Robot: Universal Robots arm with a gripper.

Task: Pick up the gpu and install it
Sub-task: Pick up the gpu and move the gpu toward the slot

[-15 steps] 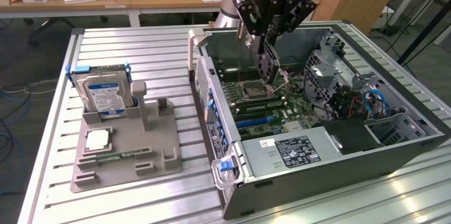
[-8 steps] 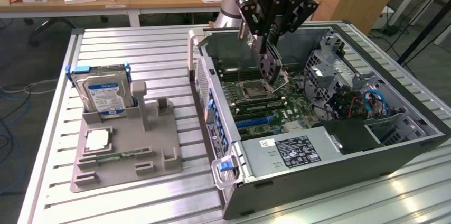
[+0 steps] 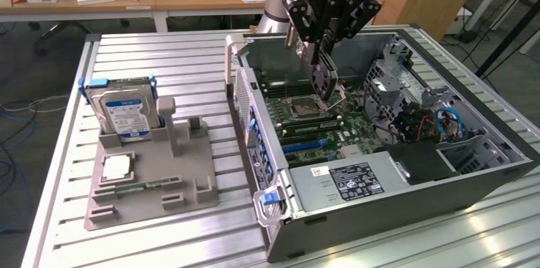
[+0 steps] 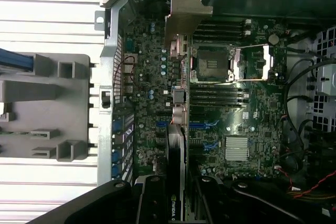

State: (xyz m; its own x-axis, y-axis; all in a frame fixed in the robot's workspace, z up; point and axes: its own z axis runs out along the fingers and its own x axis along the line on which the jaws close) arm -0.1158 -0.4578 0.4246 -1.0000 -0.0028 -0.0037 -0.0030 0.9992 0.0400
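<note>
The gpu (image 3: 322,78) is a thin dark card that hangs on edge inside the open computer case (image 3: 472,173), above the motherboard (image 3: 317,130). My gripper (image 3: 324,43) is shut on the card's upper edge. In the wrist view I look down along the gpu (image 4: 177,129). Its silver bracket (image 4: 186,14) is at the far end, and my gripper (image 4: 176,205) clamps the near end. The card hovers over the board between the case's rear wall and the CPU socket (image 4: 210,64). I cannot tell whether it touches a slot.
The case lies on its side on a slatted metal table (image 3: 169,59). To the exterior view's left, a grey holder (image 3: 152,179) carries a hard drive (image 3: 126,113), a CPU chip (image 3: 116,167) and a memory stick (image 3: 143,186). Cables and drive cages (image 3: 430,122) fill the case's right part.
</note>
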